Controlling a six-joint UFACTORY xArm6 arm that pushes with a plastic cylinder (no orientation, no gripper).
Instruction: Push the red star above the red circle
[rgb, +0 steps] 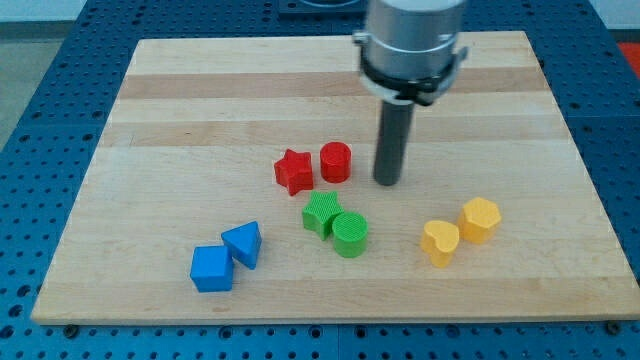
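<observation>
The red star (294, 171) lies near the board's middle, touching or nearly touching the left side of the red circle (335, 161). My tip (387, 182) rests on the board to the right of the red circle, a short gap away and slightly lower in the view. It touches no block.
A green block (322, 213) and a green circle (350, 234) sit just below the red pair. A blue cube (211, 268) and a blue triangular block (243, 243) lie at lower left. A yellow heart (439, 242) and a yellow hexagon (480, 219) lie at lower right. The wooden board (180, 110) ends near every view edge.
</observation>
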